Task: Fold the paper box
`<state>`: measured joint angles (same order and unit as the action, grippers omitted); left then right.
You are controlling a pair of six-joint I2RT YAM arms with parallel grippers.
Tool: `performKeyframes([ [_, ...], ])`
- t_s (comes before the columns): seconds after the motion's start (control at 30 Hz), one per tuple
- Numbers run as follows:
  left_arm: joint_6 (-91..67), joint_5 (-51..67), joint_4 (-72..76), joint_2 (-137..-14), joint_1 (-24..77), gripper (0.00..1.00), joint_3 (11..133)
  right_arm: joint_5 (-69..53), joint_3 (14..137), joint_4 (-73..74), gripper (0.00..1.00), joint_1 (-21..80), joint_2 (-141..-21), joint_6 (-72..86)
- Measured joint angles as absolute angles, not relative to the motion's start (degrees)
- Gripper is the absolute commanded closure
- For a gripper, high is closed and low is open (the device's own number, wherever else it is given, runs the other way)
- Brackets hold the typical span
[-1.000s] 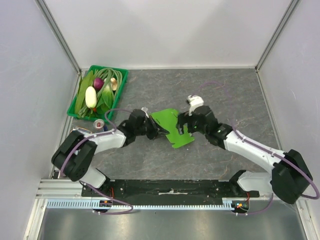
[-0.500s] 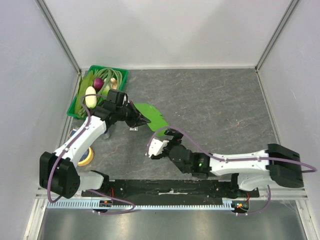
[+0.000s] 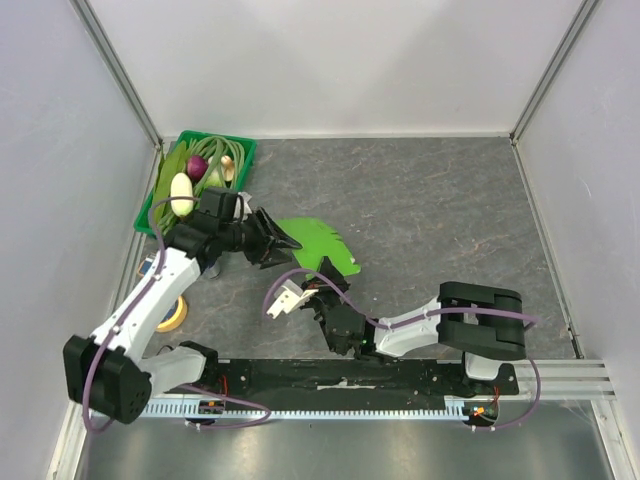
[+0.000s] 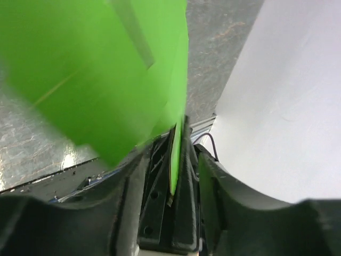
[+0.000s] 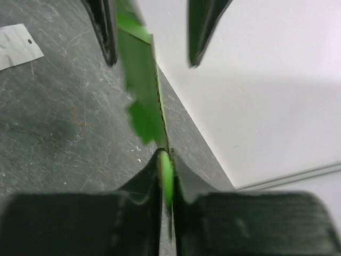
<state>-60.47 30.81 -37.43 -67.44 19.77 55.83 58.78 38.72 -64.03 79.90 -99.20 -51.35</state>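
The paper box (image 3: 318,243), a bright lime-green card cut-out, hangs over the table left of centre. My right gripper (image 3: 325,282) reaches up from below and is shut on its lower edge. In the right wrist view the card (image 5: 141,101) runs edge-on out of the closed right gripper (image 5: 166,154). My left gripper (image 3: 283,240) is at the card's left side. Its fingers (image 5: 104,32) stand apart, with the card between them and close to one finger. The left wrist view shows the blurred card (image 4: 96,69) between the parted jaws of the left gripper (image 4: 171,154).
A green crate (image 3: 247,160) of vegetables stands at the back left. A yellow tape roll (image 3: 170,312) lies by the left arm's base. A white tag (image 5: 18,45) lies flat on the grey table. My right arm (image 3: 470,320) is folded low by the near edge.
The left gripper held the card shut and has now opened. The right gripper was open and has closed on the card. The card moved left of centre, and the right arm folded back towards the near edge.
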Motion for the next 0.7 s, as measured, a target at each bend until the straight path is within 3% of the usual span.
performKeyframes([
  [0.17,-60.3,30.5,-35.7,-58.3,18.5,0.26,55.8,61.3,38.7,-68.0,1.00,80.0,-99.9,-53.0],
  [0.3,-58.5,27.8,-34.5,-50.0,17.8,0.23,56.6,62.0,36.9,-67.1,1.00,79.4,-96.9,-49.3],
  [0.4,-55.2,22.3,-33.8,-43.8,17.7,0.22,57.4,61.4,36.0,-57.3,1.00,77.0,-90.4,-41.5],
  [0.53,-49.6,13.0,-30.1,-32.0,17.7,0.17,55.7,47.4,36.0,-35.2,1.00,64.8,-75.6,-18.0],
  [0.7,-47.4,10.5,-20.9,-23.6,17.7,0.16,47.5,20.2,36.8,-18.2,1.00,39.6,-59.5,7.5],
])
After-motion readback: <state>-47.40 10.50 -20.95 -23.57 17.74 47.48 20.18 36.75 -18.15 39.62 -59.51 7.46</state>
